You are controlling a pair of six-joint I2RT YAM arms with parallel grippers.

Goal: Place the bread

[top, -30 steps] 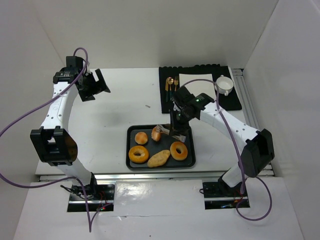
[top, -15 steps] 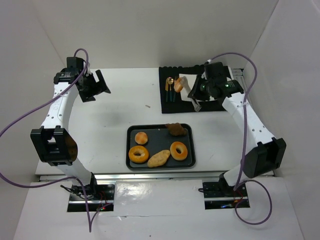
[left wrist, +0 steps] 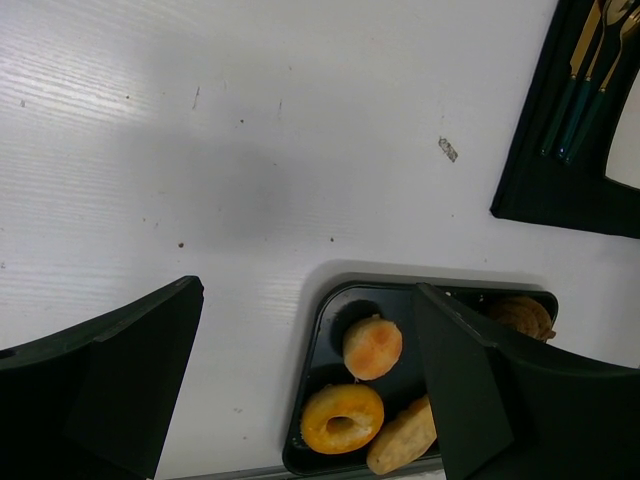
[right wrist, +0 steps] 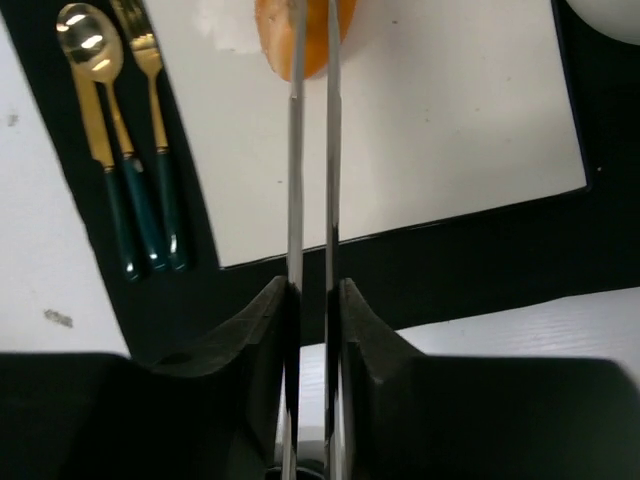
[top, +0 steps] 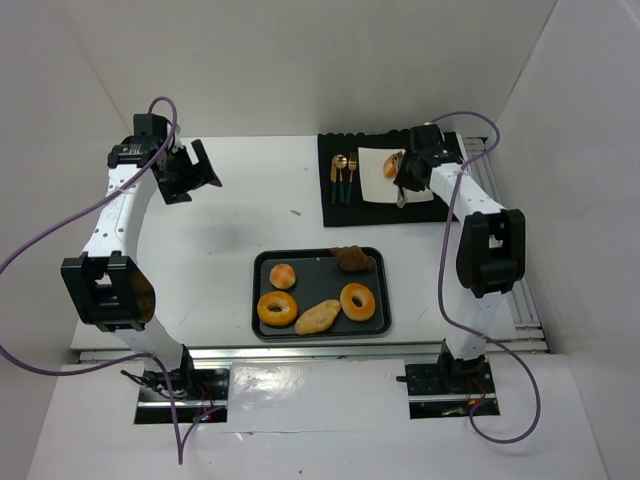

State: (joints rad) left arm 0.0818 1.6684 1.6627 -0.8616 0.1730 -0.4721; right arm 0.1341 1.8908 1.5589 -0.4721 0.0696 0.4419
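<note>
On the tray (top: pixel 322 283) near the desk's (top: pixel 240 210) front edge, one bun (top: pixel 283 275) is seen just beside the bagels (top: pixel 277 308). Farther back, the left hand (top: pixel 192 175) is held wide open. Farthest, the right hand (right wrist: pixel 310 290) is clamped on thin tongs (right wrist: pixel 296 180). At their tips the other bun (right wrist: pixel 313 40) is seen, over a white rectangle (right wrist: pixel 440 130) on the black mat (right wrist: pixel 450 250).

Golden-orange bun (right wrist: pixel 272 35) on a white sheet (right wrist: pixel 450 120) over a black mat (right wrist: pixel 480 250), ahead of the black right gripper (right wrist: pixel 312 292) and its silver tongs (right wrist: pixel 296 180). Left of the gripper, gold spoon (right wrist: pixel 90 120) and fork (right wrist: pixel 155 130) with teal handles; white surface (right wrist: pixel 40 250).
</note>
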